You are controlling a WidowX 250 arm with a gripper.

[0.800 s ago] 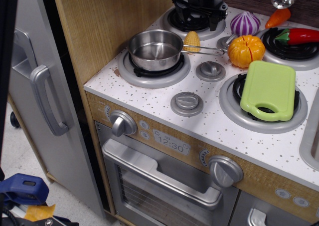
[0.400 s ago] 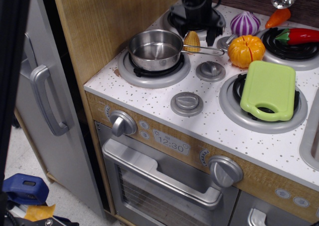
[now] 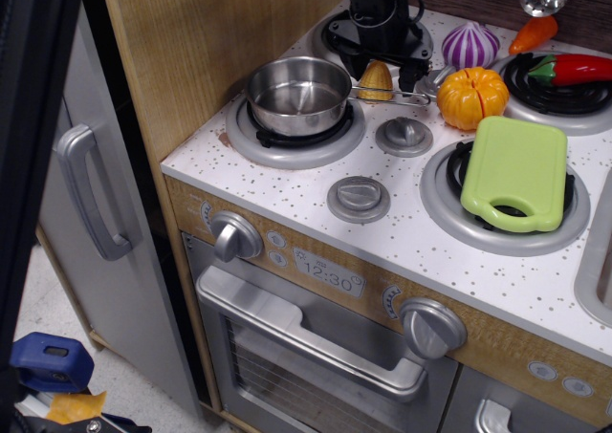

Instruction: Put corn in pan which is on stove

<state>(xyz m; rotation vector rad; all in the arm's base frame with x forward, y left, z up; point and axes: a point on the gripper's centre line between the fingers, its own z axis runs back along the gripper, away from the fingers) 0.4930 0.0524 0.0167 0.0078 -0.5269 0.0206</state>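
Observation:
The yellow corn point(image 3: 377, 78) stands on the white speckled stove point(image 3: 287, 180) just right of the shiny steel pan point(image 3: 298, 95), behind the pan's thin handle. The pan sits empty on the front-left burner. My black gripper point(image 3: 386, 70) has come down over the corn from above. Its jaws are open, one finger on each side of the cob. I cannot tell whether the fingers touch it.
An orange pumpkin point(image 3: 472, 97) lies right of the corn. A purple onion point(image 3: 469, 44), a carrot point(image 3: 533, 34) and a red pepper point(image 3: 572, 69) lie at the back right. A lime-green cutting board point(image 3: 515, 172) covers the front-right burner. A wooden wall point(image 3: 191, 41) rises at the left.
My gripper has come down onto the corn, so its fingers now straddle the cob. The corn has shifted slightly right; the pan has not moved.

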